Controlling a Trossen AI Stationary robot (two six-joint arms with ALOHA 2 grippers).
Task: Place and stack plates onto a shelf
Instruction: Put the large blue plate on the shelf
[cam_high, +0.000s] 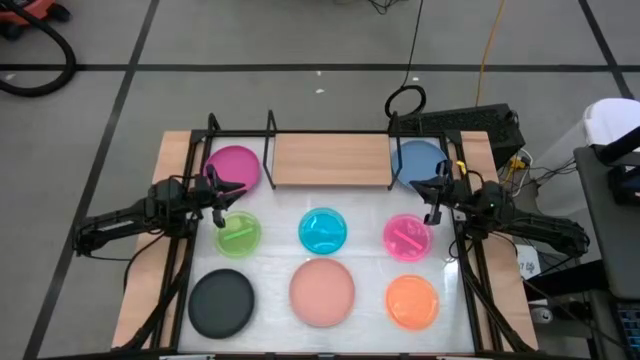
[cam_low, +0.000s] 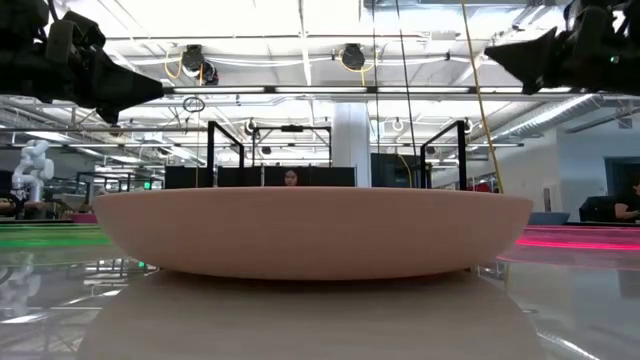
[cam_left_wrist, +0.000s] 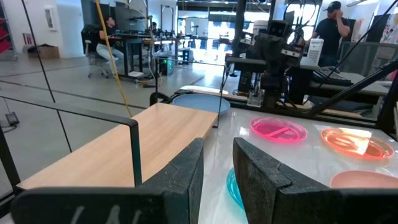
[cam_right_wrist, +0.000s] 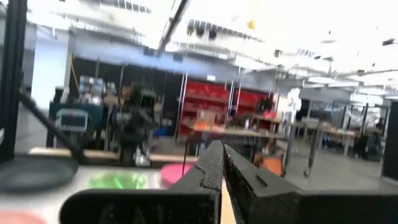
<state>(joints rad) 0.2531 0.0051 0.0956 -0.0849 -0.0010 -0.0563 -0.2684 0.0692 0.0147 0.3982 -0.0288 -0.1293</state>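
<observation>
The shelf (cam_high: 330, 160) is a light-wood board in black uprights at the table's far side; its board (cam_left_wrist: 155, 134) is bare. The magenta plate (cam_high: 235, 165) lies to its left, the blue plate (cam_high: 418, 160) to its right. Green (cam_high: 238, 235), cyan (cam_high: 323, 230) and pink (cam_high: 408, 237) plates form a middle row. Black (cam_high: 221, 303), salmon (cam_high: 322, 291) and orange (cam_high: 412, 301) plates lie along the near edge. My left gripper (cam_high: 230, 195), open by a narrow gap (cam_left_wrist: 217, 174), hovers between magenta and green. My right gripper (cam_high: 435, 195), shut (cam_right_wrist: 222, 171), hovers between blue and pink.
All plates lie flat on the white tabletop (cam_high: 365, 262). The salmon plate (cam_low: 315, 235) fills the low view. Black frame rails (cam_high: 470, 290) run along both table sides. People sit and stand at desks in the room beyond (cam_left_wrist: 329, 25).
</observation>
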